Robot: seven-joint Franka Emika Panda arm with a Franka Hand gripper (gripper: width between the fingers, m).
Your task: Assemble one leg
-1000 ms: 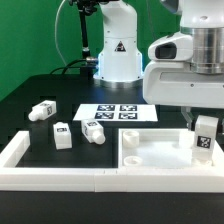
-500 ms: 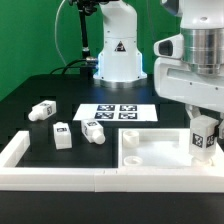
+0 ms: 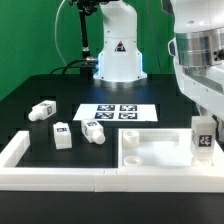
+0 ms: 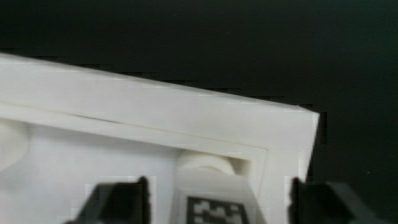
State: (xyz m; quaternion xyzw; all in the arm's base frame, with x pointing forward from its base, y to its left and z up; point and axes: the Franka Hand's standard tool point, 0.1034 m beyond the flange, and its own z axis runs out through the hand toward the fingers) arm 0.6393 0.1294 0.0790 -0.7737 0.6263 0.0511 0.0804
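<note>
White plastic leg (image 3: 203, 138) stands upright on the tray-like tabletop's (image 3: 150, 158) corner, directly below the gripper (image 4: 221, 183), held between its fingers.

No words, letters or numbers can be read anywhere. A black triangular warning sign (image 3: 117, 47) sits on the white robot base (image 3: 118, 65) at the far side of the worktop (image 3: 60, 95); its inner symbol is too small to make out. The marker board (image 3: 118, 113) carries four black-and-white square coded tags. A similar tag sits on each loose leg at the near left: first leg (image 3: 41, 111), second leg (image 3: 62, 133), third leg (image 3: 94, 130). The upright leg (image 3: 202, 137) at the near right bears one too, partly seen in the wrist view.
</note>
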